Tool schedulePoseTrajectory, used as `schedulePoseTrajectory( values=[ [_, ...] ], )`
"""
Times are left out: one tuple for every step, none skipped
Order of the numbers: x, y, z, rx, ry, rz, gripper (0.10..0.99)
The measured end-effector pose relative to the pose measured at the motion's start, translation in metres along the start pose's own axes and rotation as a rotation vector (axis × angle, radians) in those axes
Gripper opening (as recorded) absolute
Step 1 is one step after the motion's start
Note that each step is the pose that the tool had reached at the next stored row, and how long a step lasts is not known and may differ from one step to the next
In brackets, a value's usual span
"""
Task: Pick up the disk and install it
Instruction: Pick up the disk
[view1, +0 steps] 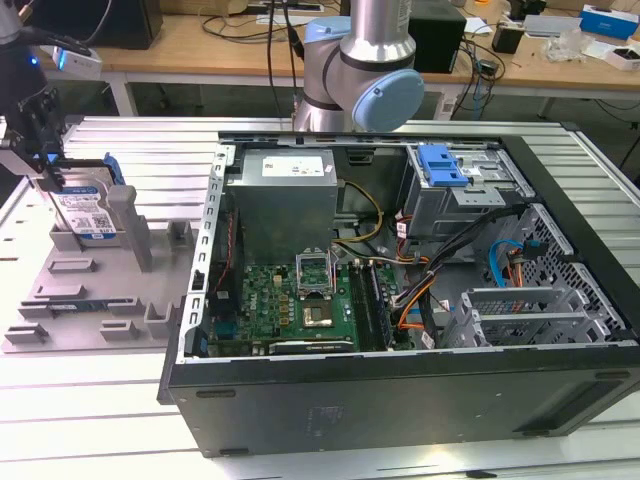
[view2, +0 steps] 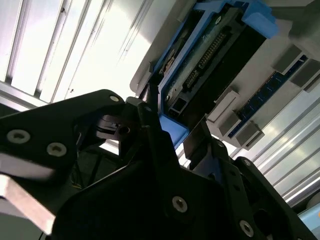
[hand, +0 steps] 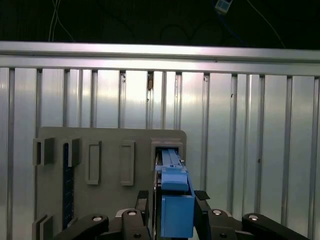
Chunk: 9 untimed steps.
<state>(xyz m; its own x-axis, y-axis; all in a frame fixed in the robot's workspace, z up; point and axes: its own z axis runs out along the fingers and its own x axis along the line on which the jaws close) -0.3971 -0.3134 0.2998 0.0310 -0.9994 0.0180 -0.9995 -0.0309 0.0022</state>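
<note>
Closest in both wrist views: matte black metal gripper (hand: 172, 200), built of bolted plates and two slim flat fingers (hand: 142, 205). Straddles the top edge of the disk (hand: 175, 217), a flat silver hard drive clipped in a glossy bright blue plastic carrier. Jaws parted slightly wider than the carrier: against the blue plastic on one side, a thin dark gap on the other. Disk seated upright on edge in a slot of a flat grey plastic fixture plate (view1: 75, 295) with raised rectangular ribs, at the exterior view's left, on a ribbed aluminium table (view1: 100, 420). Further right in that view, an open black steel computer case (view1: 400, 410) lying on its side. Inside, a boxy grey power supply (view1: 285, 205), a green circuit board (view1: 300, 300), then a grey metal drive cage (view1: 470, 205) topped by a blue plastic bracket (view1: 443, 165). Behind the case, smooth rounded grey-and-blue arm joints (view1: 365, 75).
</note>
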Motion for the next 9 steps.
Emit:
schedulePoseTrajectory(
  values=[
    [0.0,0.0,0.0003,0.0,0.0,0.0,0.463],
    [0.0,0.0,0.0007,0.0,-0.0001,0.0,0.392],
    [0.0,0.0,0.0009,0.0,0.0,0.0,0.392],
    [0.0,0.0,0.0011,0.0,0.0,0.0,0.392],
    [0.0,0.0,0.0013,0.0,0.0,0.0,0.392],
    [0.0,0.0,0.0016,0.0,0.0,0.0,0.392],
    [0.0001,0.0,0.0016,0.0,0.0,0.0,0.392],
    [0.0001,0.0,0.0017,0.0,-0.0001,0.0,0.392],
    [0.0001,0.0,0.0017,0.0,-0.0002,0.0,0.392]
  ],
)
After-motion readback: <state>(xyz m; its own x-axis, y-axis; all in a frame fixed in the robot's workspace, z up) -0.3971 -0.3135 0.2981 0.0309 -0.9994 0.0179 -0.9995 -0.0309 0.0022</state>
